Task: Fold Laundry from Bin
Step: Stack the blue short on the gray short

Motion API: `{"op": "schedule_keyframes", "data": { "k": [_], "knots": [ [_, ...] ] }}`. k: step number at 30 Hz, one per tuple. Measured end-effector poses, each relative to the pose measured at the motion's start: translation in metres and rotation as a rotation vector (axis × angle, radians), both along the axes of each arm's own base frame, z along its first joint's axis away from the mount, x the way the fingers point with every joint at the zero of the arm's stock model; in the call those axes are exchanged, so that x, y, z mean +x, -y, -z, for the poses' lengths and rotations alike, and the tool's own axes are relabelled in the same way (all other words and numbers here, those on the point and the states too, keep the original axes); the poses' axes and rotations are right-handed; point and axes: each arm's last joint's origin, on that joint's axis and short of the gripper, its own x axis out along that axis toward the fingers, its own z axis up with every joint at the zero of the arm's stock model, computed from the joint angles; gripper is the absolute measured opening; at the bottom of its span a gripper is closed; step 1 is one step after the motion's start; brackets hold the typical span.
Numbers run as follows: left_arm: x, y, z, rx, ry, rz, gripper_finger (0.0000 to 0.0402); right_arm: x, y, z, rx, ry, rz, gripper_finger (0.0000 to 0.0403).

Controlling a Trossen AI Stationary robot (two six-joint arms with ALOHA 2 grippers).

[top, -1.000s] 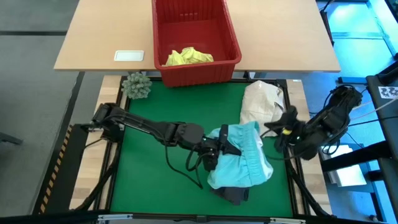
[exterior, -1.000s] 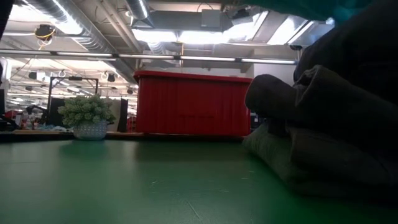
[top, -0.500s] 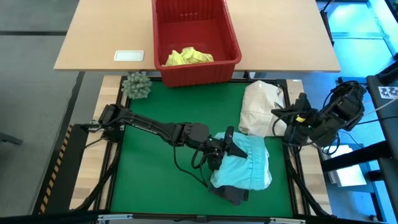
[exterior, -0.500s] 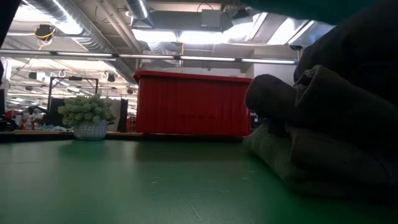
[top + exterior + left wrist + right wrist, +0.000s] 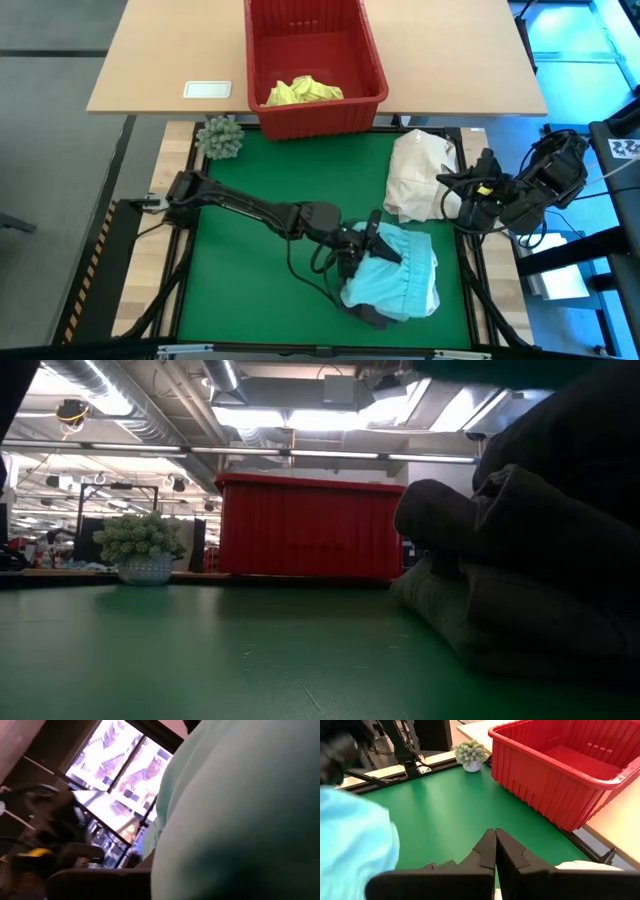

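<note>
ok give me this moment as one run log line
left gripper: shut on turquoise garment | right gripper: shut, empty, beside cream bundle | bin: yellow garment inside

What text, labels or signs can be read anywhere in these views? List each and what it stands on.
No readable text in any view.
White card on the tan table: no print can be made out.
Black-and-white square marker at the right edge: a pattern, not words.
Red bin: no label visible.

Both arms are dark, jointed and slender, with loose black cables looping off the left arm [image 5: 260, 210] beside the green mat [image 5: 290, 170]. The right arm [image 5: 525, 195] carries a small yellow marking, and its two matte black fingers [image 5: 487, 852] taper to angular, stepped tips
</note>
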Motion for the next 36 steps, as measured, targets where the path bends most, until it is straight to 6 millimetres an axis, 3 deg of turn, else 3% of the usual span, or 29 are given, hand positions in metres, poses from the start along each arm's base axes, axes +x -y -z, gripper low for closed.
{"op": "schedule_keyframes", "data": {
  "k": [4,9,22,31,36],
  "knots": [
    [0.014,0.000,0.025,-0.001,-0.014,-0.011,0.0007,0.006,-0.006,0.002,-0.026,-0.019,-0.003,0.0000],
    [0.024,-0.004,0.043,-0.010,-0.014,-0.075,0.0007,0.011,-0.011,0.005,-0.030,-0.049,-0.016,0.0000],
    [0.017,0.012,0.073,-0.019,-0.351,-0.018,0.0007,0.029,-0.030,0.014,-0.042,-0.124,-0.044,0.0000],
    [0.015,0.014,0.078,-0.058,-0.413,-0.035,0.0086,0.039,-0.041,0.020,-0.068,-0.155,-0.045,0.0000],
    [0.013,0.017,0.080,-0.053,-0.441,-0.058,0.0125,0.045,-0.049,0.020,0.011,-0.131,-0.101,0.0000]
  ]
}}
